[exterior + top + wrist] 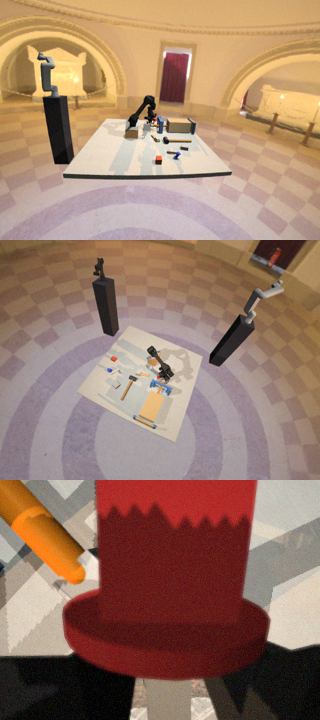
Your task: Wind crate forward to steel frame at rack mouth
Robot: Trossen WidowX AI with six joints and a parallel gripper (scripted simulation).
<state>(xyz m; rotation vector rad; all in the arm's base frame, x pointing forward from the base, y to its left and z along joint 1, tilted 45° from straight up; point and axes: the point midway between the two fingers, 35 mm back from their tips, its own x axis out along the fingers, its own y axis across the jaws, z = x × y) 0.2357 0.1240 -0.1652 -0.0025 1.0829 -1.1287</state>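
The light brown crate (151, 405) (178, 125) sits flat inside the cubby, a gap behind the blue frame (169, 391) (160, 125) at its mouth. The orange strap (159, 389) (47, 535) runs from the crate through the frame toward the grey winch (146, 126). The winch handle's red grip (158, 377) (154, 119) (172, 570) stands upright, with a wide flange and a grey shank below. My gripper (150, 120) (169, 696) is over the winch area, shut on the winch handle below the flange. The shank's lower end and the key hole are hidden.
A mallet (126, 389) (180, 140) and a yellow-handled tool (144, 374) (155, 138) lie beside the rack. A grey block (116, 384) (184, 148), a blue-ended piece (109, 370) (177, 155) and a red cube (113, 358) (158, 160) lie farther off. A bar (144, 421) crosses the rack's rear.
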